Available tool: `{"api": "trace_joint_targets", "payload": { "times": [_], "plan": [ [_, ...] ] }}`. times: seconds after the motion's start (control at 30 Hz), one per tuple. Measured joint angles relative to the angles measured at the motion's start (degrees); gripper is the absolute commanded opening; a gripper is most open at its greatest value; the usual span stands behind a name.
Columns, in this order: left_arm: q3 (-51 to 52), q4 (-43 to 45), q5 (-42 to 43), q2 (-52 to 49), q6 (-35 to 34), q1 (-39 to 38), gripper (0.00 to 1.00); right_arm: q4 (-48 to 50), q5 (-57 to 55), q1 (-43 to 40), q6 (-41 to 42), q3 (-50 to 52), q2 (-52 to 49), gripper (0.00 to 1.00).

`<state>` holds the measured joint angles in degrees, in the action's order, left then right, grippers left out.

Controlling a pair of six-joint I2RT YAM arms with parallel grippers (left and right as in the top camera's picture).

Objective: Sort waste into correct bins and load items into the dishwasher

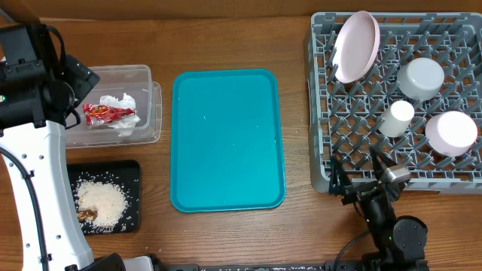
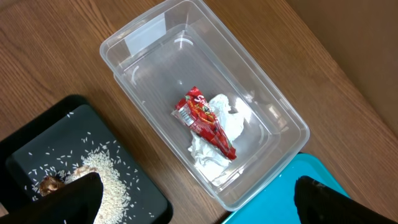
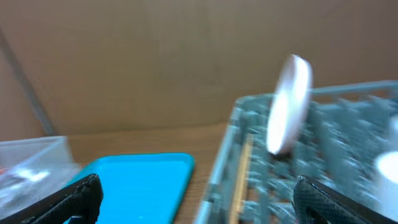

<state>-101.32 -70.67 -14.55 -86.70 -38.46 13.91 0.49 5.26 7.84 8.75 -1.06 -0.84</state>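
The clear tub (image 1: 143, 73) at the left holds a red wrapper (image 2: 206, 123) on crumpled white tissue (image 2: 219, 134). In front of it the black tray (image 1: 129, 175) carries white rice (image 1: 104, 202) and brown bits (image 1: 86, 214). The grey dish rack (image 1: 315, 113) on the right holds an upright pink plate (image 1: 355, 47), a bowl (image 1: 420, 77), a small cup (image 1: 396, 118) and a round white dish (image 1: 450, 132). The wooden table shows through its grid. My left gripper (image 2: 199, 196) hangs open above the tub's left end. By the rack's front-left corner, my right gripper (image 3: 202, 199) is open.
A large teal serving tray (image 1: 226, 135) lies flat in the middle of the wooden table, between the tub and the rack. The left arm's white body (image 1: 45, 196) stands over the table's left edge beside the black tray. The right arm's base (image 1: 392, 226) sits at the front right.
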Motion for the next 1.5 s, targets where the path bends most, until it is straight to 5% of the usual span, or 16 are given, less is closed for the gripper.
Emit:
{"api": "trace_joint_targets", "payload": {
  "times": [0.17,1.5],
  "plan": [
    [0.0,0.0,0.0,0.0,0.0,0.0,1.0,-5.6,-3.8,-1.7,-0.1,0.0,0.0,1.0],
    [0.0,0.0,0.0,0.0,0.0,0.0,1.0,-5.7,-4.7,-7.1,-1.3,0.0,0.0,1.0]
  ]
}}
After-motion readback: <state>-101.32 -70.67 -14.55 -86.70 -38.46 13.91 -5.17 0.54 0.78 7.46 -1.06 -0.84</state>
